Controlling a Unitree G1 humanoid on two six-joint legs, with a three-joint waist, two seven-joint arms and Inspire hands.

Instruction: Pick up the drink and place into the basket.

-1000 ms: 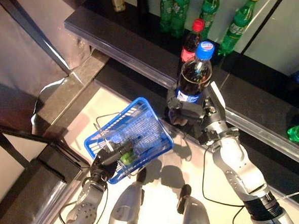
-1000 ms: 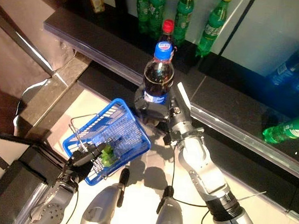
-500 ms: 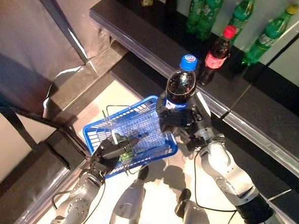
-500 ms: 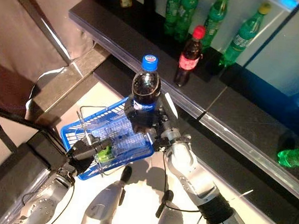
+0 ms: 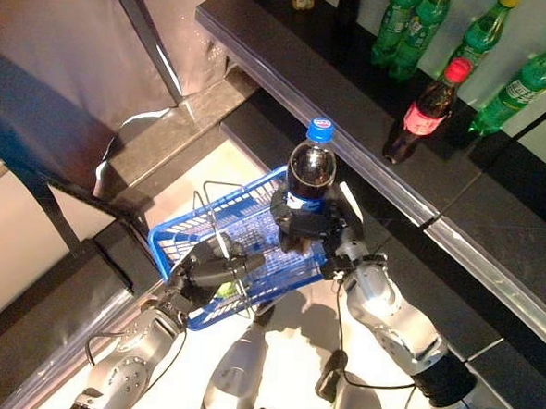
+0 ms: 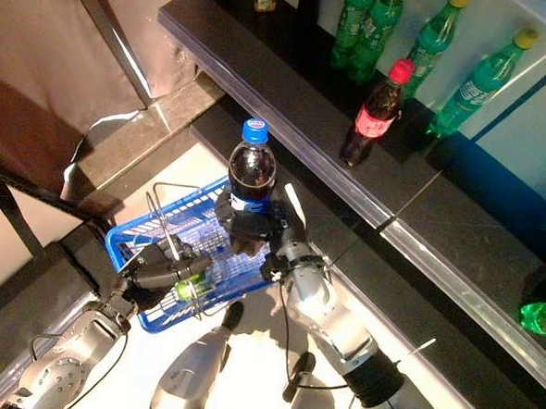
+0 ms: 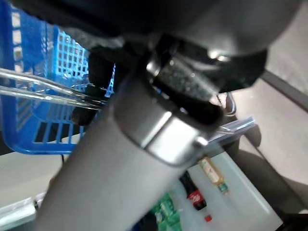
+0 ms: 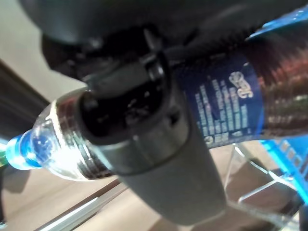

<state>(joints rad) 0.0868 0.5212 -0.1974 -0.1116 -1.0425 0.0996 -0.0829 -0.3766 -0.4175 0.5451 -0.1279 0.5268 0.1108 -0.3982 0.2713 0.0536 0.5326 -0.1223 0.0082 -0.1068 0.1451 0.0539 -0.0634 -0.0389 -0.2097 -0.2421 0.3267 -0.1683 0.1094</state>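
Left eye view: at the centre of the frame the right hand [image 5: 313, 233] is wrapped round the lower body of a dark cola bottle with a blue cap [image 5: 309, 170], holding it upright above the far right corner of the blue basket [image 5: 182, 255]. The bottle's base is hidden behind the fingers, so whether it touches the basket's rim cannot be told. At lower left of centre the left hand [image 5: 204, 273] is curled round the basket's wire handles [image 5: 213, 243] — something green shows in the basket just beside its fingers. Along the upper right runs a dark shelf [image 5: 371, 118] with a red-capped cola bottle [image 5: 425, 110] standing on it and green bottles [image 5: 404, 32] behind.

Right eye view: the same scene, the drink [image 6: 248, 173] upright left of centre, the right hand [image 6: 251, 233] clamped on it around the label, over the basket's [image 6: 126, 256] right end. The left hand [image 6: 157, 273] grips the handles at lower left. The red-capped bottle [image 6: 376, 109] stands well apart at upper right.

Left wrist view: the arm's grey bulk fills most of the frame; past it, at the left, dark fingertips [image 7: 98, 72] close on the clear wire handles [image 7: 43, 91] against the blue mesh [image 7: 33, 120].

Right wrist view: the drink [image 8: 226, 110] lies across the frame from its blue cap at the left edge to its blue label at the right — the hand's dark finger [image 8: 144, 139] curls across its clear shoulder. A corner of the basket [image 8: 288, 154] shows at lower right.
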